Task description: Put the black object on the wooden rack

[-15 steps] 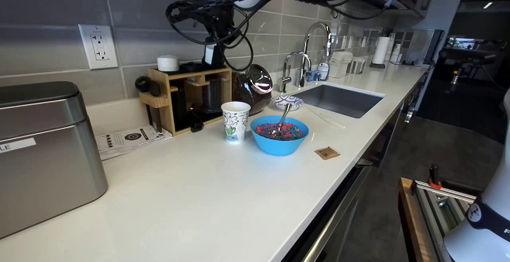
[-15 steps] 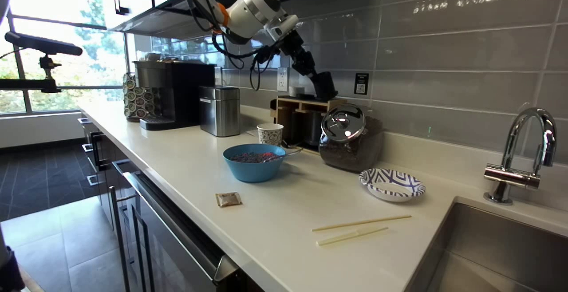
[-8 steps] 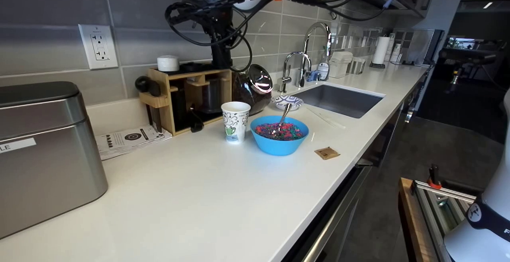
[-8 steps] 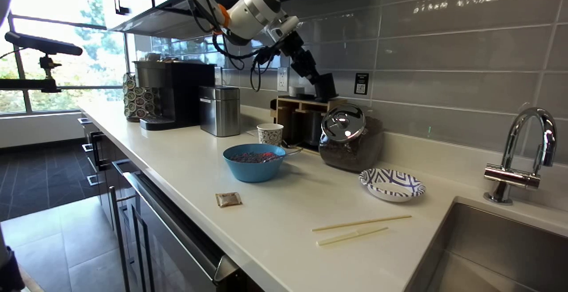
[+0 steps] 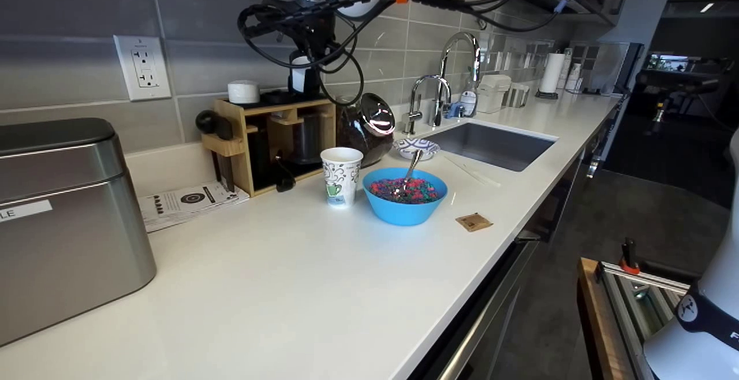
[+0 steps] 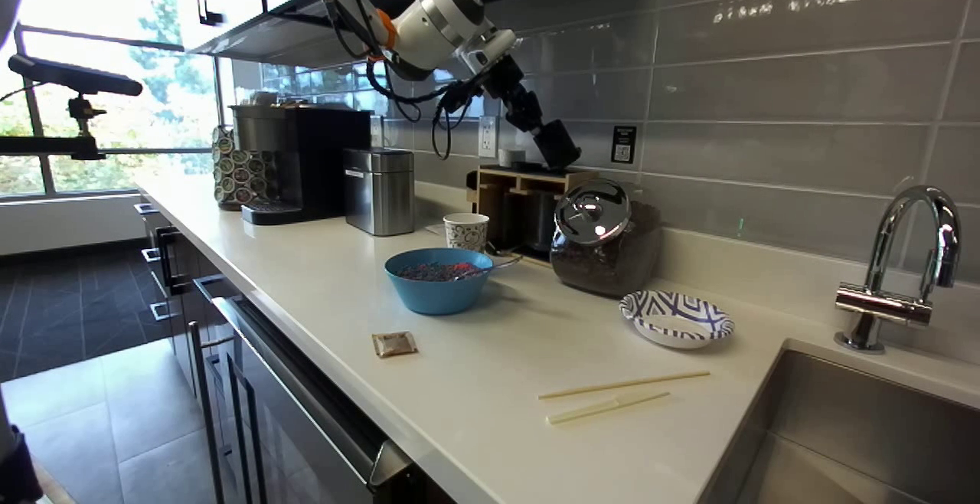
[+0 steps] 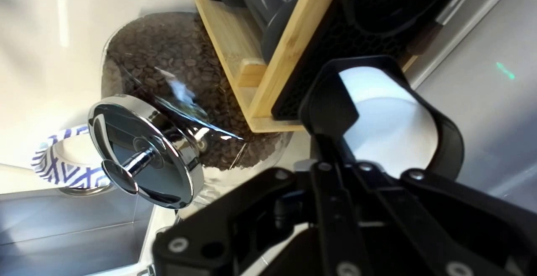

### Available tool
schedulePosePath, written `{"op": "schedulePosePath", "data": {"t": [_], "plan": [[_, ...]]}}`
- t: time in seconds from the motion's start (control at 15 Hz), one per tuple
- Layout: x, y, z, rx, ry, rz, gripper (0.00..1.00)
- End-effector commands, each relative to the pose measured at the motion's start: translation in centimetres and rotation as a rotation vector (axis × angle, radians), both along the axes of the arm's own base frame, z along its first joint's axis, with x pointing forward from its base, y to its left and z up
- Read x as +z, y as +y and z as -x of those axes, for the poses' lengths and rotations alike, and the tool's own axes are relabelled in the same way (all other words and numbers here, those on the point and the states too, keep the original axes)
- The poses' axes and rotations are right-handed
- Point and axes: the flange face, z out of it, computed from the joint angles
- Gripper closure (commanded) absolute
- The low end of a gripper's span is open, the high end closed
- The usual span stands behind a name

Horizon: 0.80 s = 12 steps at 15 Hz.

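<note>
The black object (image 5: 312, 83) is a small black cup-like container. A white area on it shows in the wrist view (image 7: 390, 125). My gripper (image 7: 339, 152) is shut on its wall. In an exterior view the gripper (image 6: 538, 129) holds the black object (image 6: 557, 144) tilted, over the right end of the wooden rack (image 6: 501, 175). Its lower edge is at or just above the rack's top; I cannot tell if they touch. The rack (image 5: 247, 155) is light brown with open compartments holding dark items. Its wooden edge (image 7: 293, 49) also shows in the wrist view.
A white round container (image 5: 243, 92) and a low dark item (image 5: 277, 97) sit on the rack's top. A coffee-bean jar with a chrome lid (image 6: 601, 251) stands beside the rack. A paper cup (image 5: 341, 178) and blue bowl (image 5: 398, 212) stand in front. The tiled wall is behind.
The black object stood more upright half a second ago and is tilted again now, its white patch showing in an exterior view. The arm has barely moved. The rack and other things have not moved.
</note>
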Motion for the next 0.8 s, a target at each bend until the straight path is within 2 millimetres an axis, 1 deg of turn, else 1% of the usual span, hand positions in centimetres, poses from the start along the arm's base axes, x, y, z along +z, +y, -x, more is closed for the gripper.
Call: {"op": "schedulePosePath", "data": {"t": [0.0, 0.2, 0.47, 0.73], "plan": [[-0.3, -0.1, -0.6, 0.021, -0.013, 0.003, 1.00], [-0.2, -0.2, -0.6, 0.017, -0.017, -0.008, 1.00], [0.6, 0.1, -0.5, 0.015, -0.013, -0.063, 1.00], [1.7, 0.1, -0.7, -0.005, -0.014, -0.140, 1.00]]}}
